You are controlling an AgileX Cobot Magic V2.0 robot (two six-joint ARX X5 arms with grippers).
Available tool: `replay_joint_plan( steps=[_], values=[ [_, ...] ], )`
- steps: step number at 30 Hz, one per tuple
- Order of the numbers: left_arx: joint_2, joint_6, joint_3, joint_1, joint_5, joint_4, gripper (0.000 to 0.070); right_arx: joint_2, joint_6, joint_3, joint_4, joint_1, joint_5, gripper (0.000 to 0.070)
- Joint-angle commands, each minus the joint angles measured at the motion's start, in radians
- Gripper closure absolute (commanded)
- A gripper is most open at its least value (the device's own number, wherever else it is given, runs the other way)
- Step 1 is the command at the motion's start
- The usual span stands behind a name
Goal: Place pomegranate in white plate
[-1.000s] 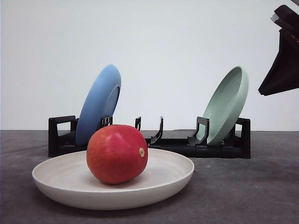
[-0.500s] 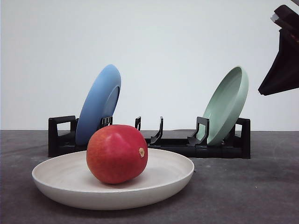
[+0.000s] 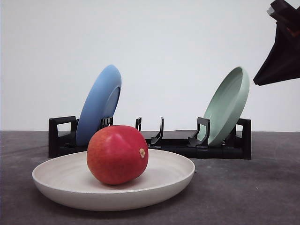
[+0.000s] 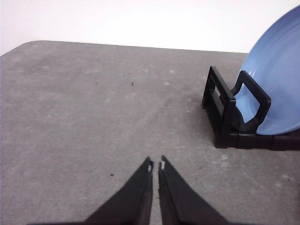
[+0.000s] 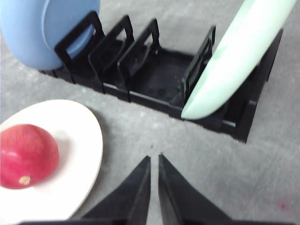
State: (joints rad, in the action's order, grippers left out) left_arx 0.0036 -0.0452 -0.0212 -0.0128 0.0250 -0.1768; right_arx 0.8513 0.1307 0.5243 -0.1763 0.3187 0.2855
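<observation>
Right gripper (image 5: pixel 154 159) hangs above the grey table (image 3: pixel 243 187) w/ fingers pressed nearly together, gripping nothing. Left gripper (image 4: pixel 156 163) is likewise pinched closed & empty, over bare table near the rack's end. Pomegranate (image 3: pixel 117 154) sits in the white plate (image 3: pixel 61 180), stem nub facing right. Behind it, a black rack (image 3: pixel 173 145) props a blue plate (image 3: pixel 99 104) & a pale green plate (image 3: pixel 228 105) on edge.

The table (image 3: pixel 253 192) is bare to the right of the white plate (image 3: pixel 70 185), and the air over the pomegranate (image 3: pixel 117 154) is open. Behind them the black rack (image 3: pixel 173 145) holds the blue plate (image 3: pixel 99 104) and green plate (image 3: pixel 228 105), blocking that way.
</observation>
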Motion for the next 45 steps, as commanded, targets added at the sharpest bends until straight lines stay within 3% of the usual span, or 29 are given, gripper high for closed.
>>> replay_joint_plan(
  steps=[1,9,13,16,20,32,45],
  values=[
    [0.0,0.0,0.009,-0.001,-0.002,0.014,0.07,0.003,-0.008,0.003,0.022,0.002,0.0,0.0677],
    [0.0,0.001,0.009,-0.001,-0.002,0.014,0.07,0.002,-0.011,0.003,0.027,0.002,-0.001,0.0677],
    [0.0,0.001,0.009,-0.001,-0.002,0.014,0.07,-0.042,-0.111,0.0,-0.019,-0.012,-0.039,0.0677],
    [0.0,0.001,0.009,-0.001,-0.002,0.014,0.07,-0.116,-0.132,-0.032,-0.026,-0.037,-0.118,0.0677],
    [0.0,0.001,0.009,-0.001,-0.002,0.014,0.07,-0.254,-0.131,-0.114,-0.025,-0.097,-0.207,0.0677],
    [0.0,0.001,0.009,-0.001,-0.002,0.014,0.07,-0.678,-0.131,-0.395,0.022,-0.285,-0.259,0.0677],
    [0.0,0.001,0.009,-0.001,-0.002,0.014,0.07,-0.848,-0.115,-0.514,0.046,-0.317,-0.267,0.0677]
  ],
)
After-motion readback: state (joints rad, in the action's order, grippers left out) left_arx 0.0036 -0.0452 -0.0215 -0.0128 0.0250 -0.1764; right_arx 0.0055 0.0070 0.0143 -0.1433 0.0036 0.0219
